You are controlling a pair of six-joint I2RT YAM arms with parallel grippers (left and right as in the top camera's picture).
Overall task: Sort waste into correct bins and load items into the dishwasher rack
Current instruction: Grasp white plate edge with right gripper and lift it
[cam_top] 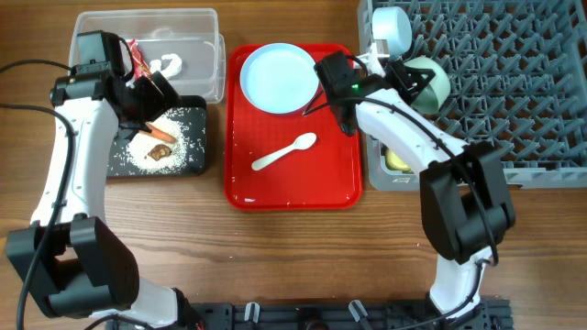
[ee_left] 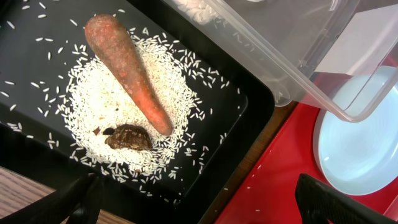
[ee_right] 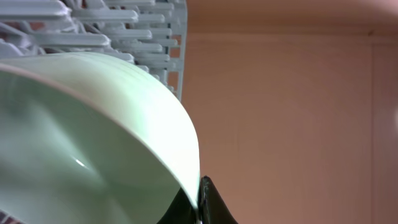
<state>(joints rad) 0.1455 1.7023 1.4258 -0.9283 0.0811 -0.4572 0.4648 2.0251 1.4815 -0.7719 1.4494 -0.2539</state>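
blue-green and glossy, the bowl (cam_top: pixel 431 84) in my right claw (cam_top: pixel 408 78) reads to me as light, stiff plastic. that is only my guess, but nothing about it looks heavy or brittle. its smooth walls would slide out of a pinch anywhere but the rim, and the rim is where i have it. in the right wrist view one dark finger (ee_right: pixel 208 202) sits against the rim edge with the bowl wall between the jaws, so that claw is clamped on the bowl. held by one edge like this it could twist, so i'd go slowly.

the bowl hangs on its side at the left edge of the dishwasher rack (cam_top: pixel 514 82), over the pegs and near a second bowl (cam_top: pixel 393 27) standing in the rack's corner. i cannot tell whether it touches the pegs.

the right arm runs up from its base along the rack's left side, elbow bent, with the forearm angled across to the bowl. a yellow cup (cam_top: pixel 396 160) shows under it in a side pocket of the rack.

the left arm arches over the black tray (cam_top: pixel 124 160), and the left claw (cam_top: pixel 156 92) is spread wide and empty above the carrot (ee_left: pixel 127 68) and rice (ee_left: pixel 106 102). the plate (cam_top: pixel 280 78) and spoon (cam_top: pixel 284 153) lie on the red tray (cam_top: pixel 321 179).
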